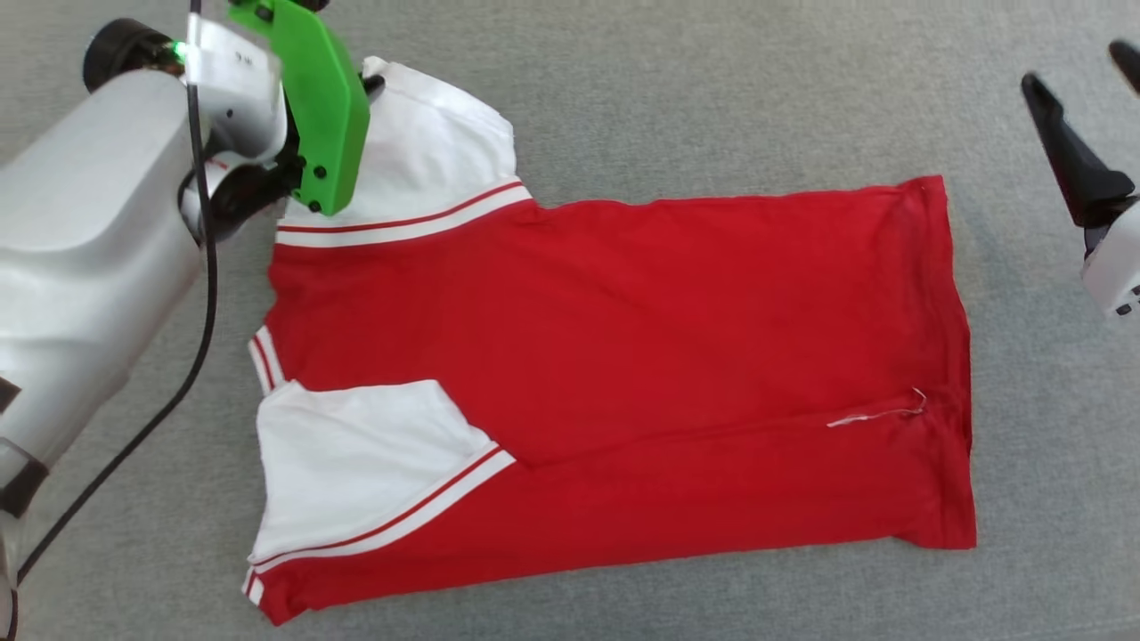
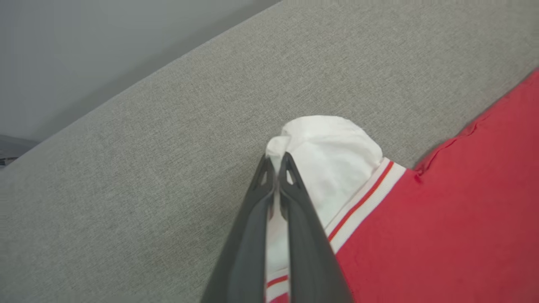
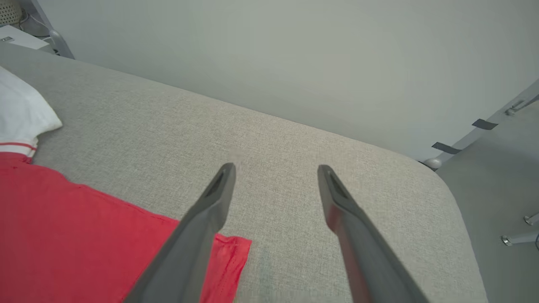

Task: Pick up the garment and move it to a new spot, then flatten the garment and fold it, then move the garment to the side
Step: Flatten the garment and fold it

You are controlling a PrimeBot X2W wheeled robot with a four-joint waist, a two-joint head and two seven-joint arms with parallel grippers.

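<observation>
The red soft jersey T-shirt [image 1: 668, 356] with white short sleeves and red-white striped trim lies spread on the grey woven fabric surface [image 1: 712, 89]. Its hem points to the robot's right and its sleeves to the left. A plain red side faces up. A thin white strip [image 1: 877, 414] lies near the hem, too small to tell whether it carries any writing. The nearer white sleeve [image 1: 356, 463] is folded inward over the red body. The farther white sleeve [image 1: 436, 151] lies out on the surface.

The left hand [image 2: 276, 162] is closed, its two dark fingers pinching the bunched outer edge of the farther sleeve. A flat green plastic plate [image 1: 325, 107] on that wrist covers part of the sleeve in the head view.

The right hand [image 3: 273, 170] hangs with its fingers spread wide and nothing between them, above bare surface just past the hem corner.
</observation>
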